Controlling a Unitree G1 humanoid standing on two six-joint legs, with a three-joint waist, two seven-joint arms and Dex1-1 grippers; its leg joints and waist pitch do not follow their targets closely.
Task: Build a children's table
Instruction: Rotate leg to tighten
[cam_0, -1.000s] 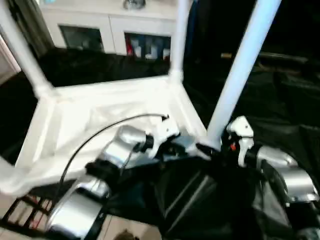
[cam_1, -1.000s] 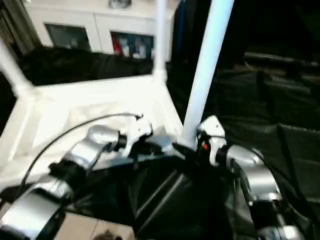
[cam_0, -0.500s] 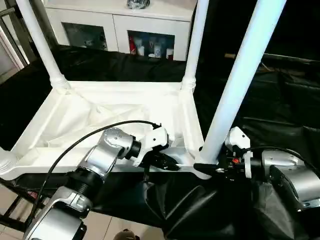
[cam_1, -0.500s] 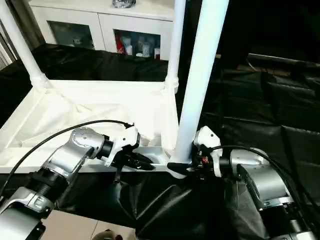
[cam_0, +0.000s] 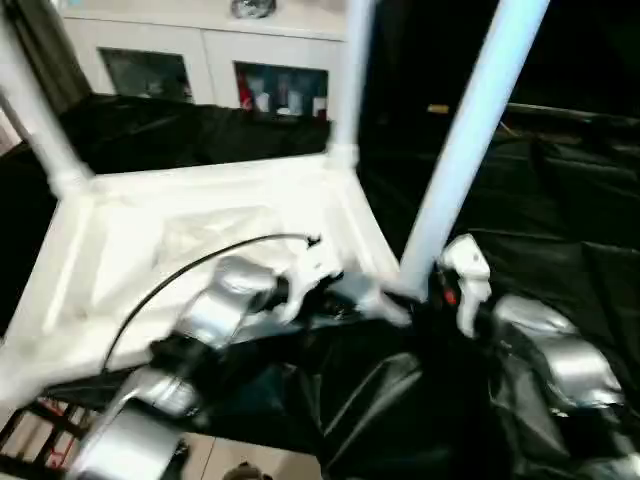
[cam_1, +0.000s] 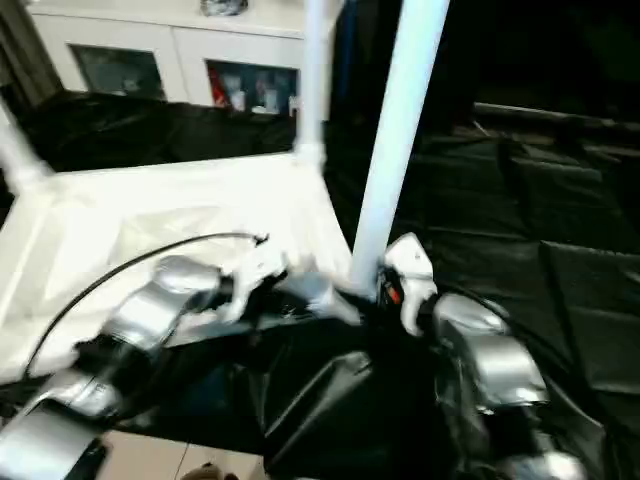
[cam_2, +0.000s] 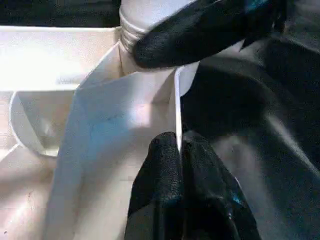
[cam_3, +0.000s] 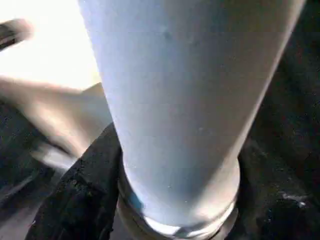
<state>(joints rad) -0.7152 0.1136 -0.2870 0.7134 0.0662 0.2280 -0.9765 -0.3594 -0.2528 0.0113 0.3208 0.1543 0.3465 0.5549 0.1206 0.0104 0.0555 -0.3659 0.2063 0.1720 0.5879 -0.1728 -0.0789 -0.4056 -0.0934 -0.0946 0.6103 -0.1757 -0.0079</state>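
Quick count of what's there: one white tabletop (cam_0: 150, 250), flipped so the underside faces up, sitting on one black-draped surface (cam_0: 560, 220). Legs standing up out of its corner sockets: three that I can see, namely the near leg (cam_0: 455, 170) at the corner closest to the robot, the far leg (cam_0: 345, 80) behind it, and the left leg (cam_0: 30, 110) at the far left corner. Two grippers in play, the left gripper (cam_2: 181, 165) and the right gripper (cam_0: 425, 295). One black cable (cam_0: 190, 265) looping over the left arm. One white cabinet (cam_0: 200, 55) at the back.
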